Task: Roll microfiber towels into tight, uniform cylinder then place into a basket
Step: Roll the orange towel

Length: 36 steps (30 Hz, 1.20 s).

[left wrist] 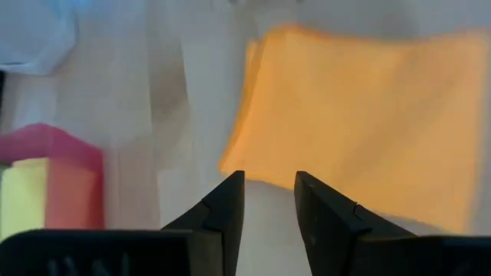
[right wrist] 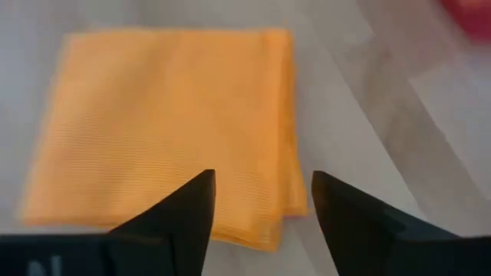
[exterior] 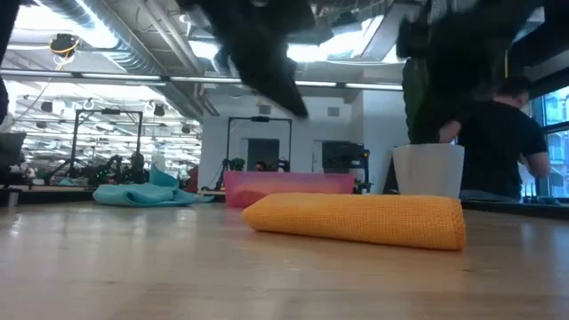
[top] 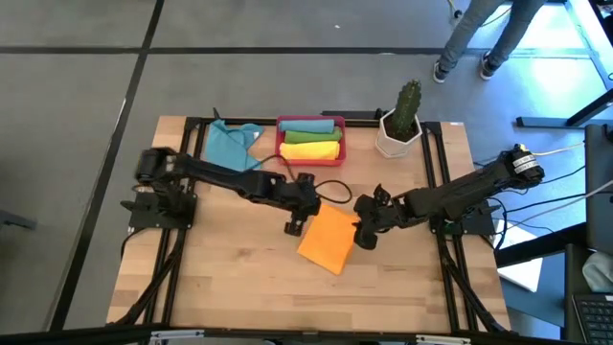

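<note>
An orange microfiber towel [top: 328, 240] lies folded on the table's middle, its layered edge [right wrist: 288, 207] showing in the right wrist view. My left gripper [top: 293, 227] hovers open over the towel's left edge [left wrist: 238, 146], its fingers a little apart with nothing between them. My right gripper [top: 365, 237] hovers open over the towel's right edge, also holding nothing. The red basket [top: 280, 134] at the far edge holds a green, a yellow and a light blue towel. A teal towel [top: 233, 146] lies crumpled to the basket's left.
A white pot with a cactus [top: 399, 125] stands at the far right, next to the basket. A black cable [top: 330, 187] on my left arm loops above the table between the basket and the grippers. A person's legs [top: 479, 38] show beyond the far edge. Bare wood lies toward the near edge.
</note>
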Available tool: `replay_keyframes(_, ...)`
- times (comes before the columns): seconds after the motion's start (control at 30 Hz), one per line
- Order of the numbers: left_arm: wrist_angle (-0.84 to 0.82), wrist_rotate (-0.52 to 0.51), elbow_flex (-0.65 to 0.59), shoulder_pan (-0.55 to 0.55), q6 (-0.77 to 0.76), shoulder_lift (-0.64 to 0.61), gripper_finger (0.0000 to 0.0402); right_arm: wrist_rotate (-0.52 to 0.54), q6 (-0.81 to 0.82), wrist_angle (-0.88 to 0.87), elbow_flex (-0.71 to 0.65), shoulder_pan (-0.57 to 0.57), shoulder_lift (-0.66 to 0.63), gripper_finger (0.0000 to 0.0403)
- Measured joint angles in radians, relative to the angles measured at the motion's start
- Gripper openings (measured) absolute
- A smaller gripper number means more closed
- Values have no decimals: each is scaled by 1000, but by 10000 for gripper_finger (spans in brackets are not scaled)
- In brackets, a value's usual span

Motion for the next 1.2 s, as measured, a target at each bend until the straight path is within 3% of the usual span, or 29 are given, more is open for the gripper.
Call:
replay_keyframes(0.17,3,22,-2,-82,-80,-77,106,46,-61,123,45,80,3,214)
replay_keyframes(0.3,108,-78,-60,-186,-92,-92,106,72,-91,308,-10,139,20,200)
replay_keyframes(0.5,215,-255,-190,-333,-131,-119,105,245,-286,598,-90,259,22,172)
replay_keyframes(0.63,415,-320,-291,-391,-134,-160,105,321,-405,765,-104,292,22,154)
replay_keyframes(0.83,998,-258,-524,-374,19,-197,105,329,-477,850,-105,294,34,137)
replay_keyframes(0.97,1295,-152,-656,-311,-32,-194,105,339,-477,846,-105,290,72,133)
replay_keyframes(1.03,1385,-122,-701,-286,-87,-194,105,338,-478,855,-105,283,101,131)
replay_keyframes(1.2,1405,-108,-737,-258,-123,-191,105,338,-477,860,-105,253,166,131)
